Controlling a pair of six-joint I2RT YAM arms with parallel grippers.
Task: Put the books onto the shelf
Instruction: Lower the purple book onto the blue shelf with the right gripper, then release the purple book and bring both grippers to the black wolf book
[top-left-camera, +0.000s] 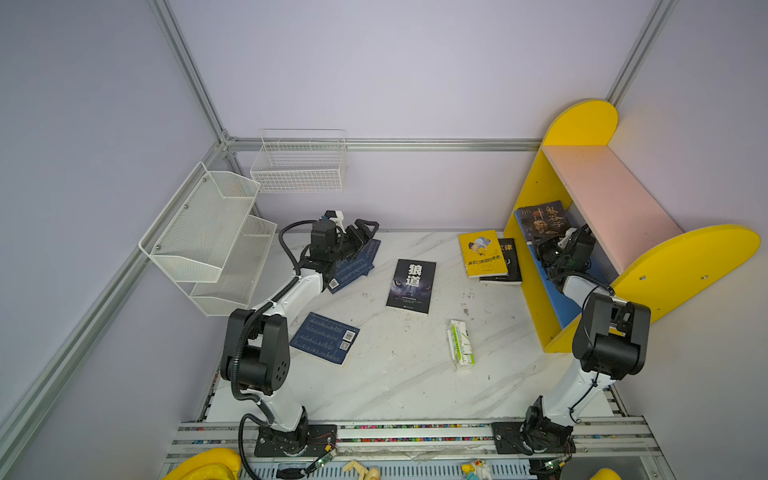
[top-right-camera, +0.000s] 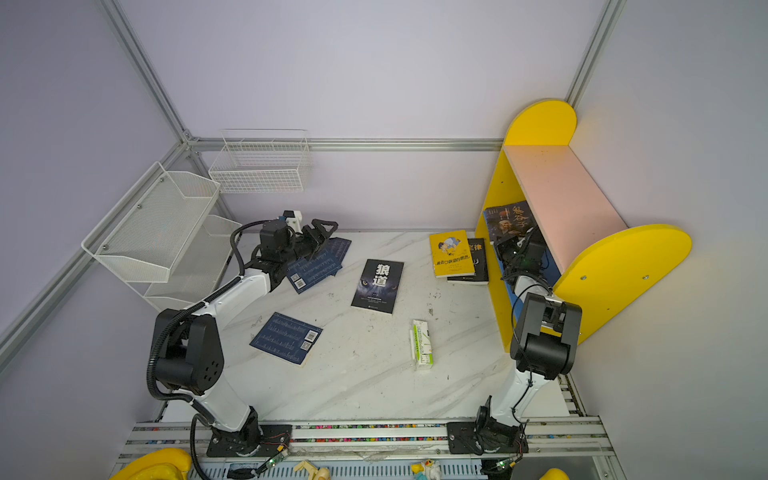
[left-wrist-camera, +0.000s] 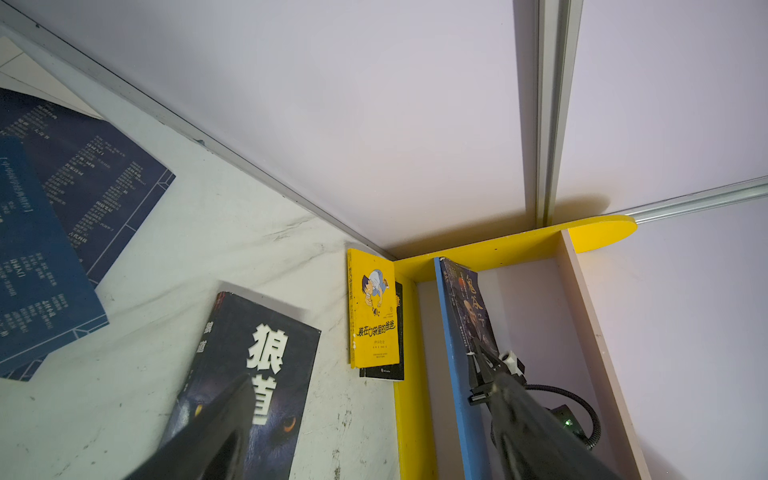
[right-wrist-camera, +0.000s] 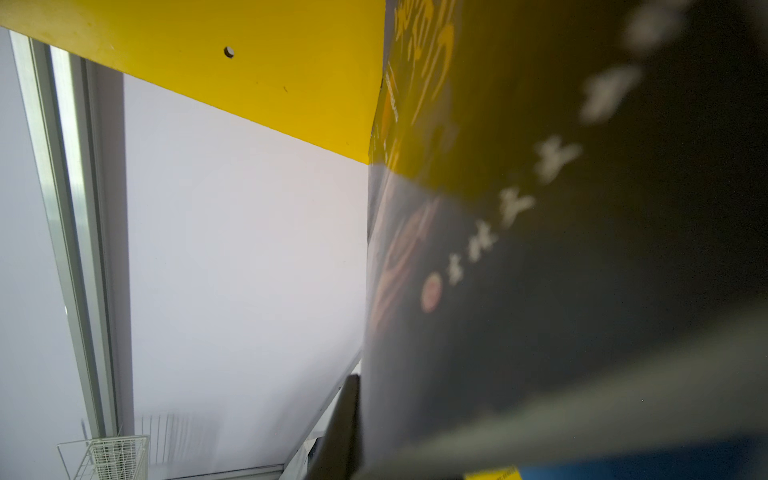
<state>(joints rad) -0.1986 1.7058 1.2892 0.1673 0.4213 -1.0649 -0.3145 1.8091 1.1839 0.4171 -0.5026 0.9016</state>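
Over on the right, deep inside the shelf (top-left-camera: 582, 124): the right gripper (top-left-camera: 545, 244), fingers squeezed tight on the low edge of a dark book (top-left-camera: 544, 218) with a face on the cover. Holds that book up on its edge, a bit tilted, in the space between the blue board (top-left-camera: 561, 305) and the pink board (top-left-camera: 611, 199), close to the far yellow end. Same book right up against the right wrist view, big and blurry (right-wrist-camera: 540, 249).

At the back left: the left gripper (top-left-camera: 365, 230), fingers wide apart, nothing between them. Hovers over two navy books (top-left-camera: 357, 262) lying one on the other.

Flat on the table (top-left-camera: 395, 386), all apart from the shelf:
- one more navy book (top-left-camera: 326, 338) near the front left, barcode up
- a wolf book (top-left-camera: 411, 286) in the middle, black with big white letters
- a yellow book (top-left-camera: 482, 253) with a cartoon boy, lying on top of a black book (top-left-camera: 510, 259), just beside the shelf
- a green-and-white carton (top-left-camera: 461, 345) on its side, toward the front right
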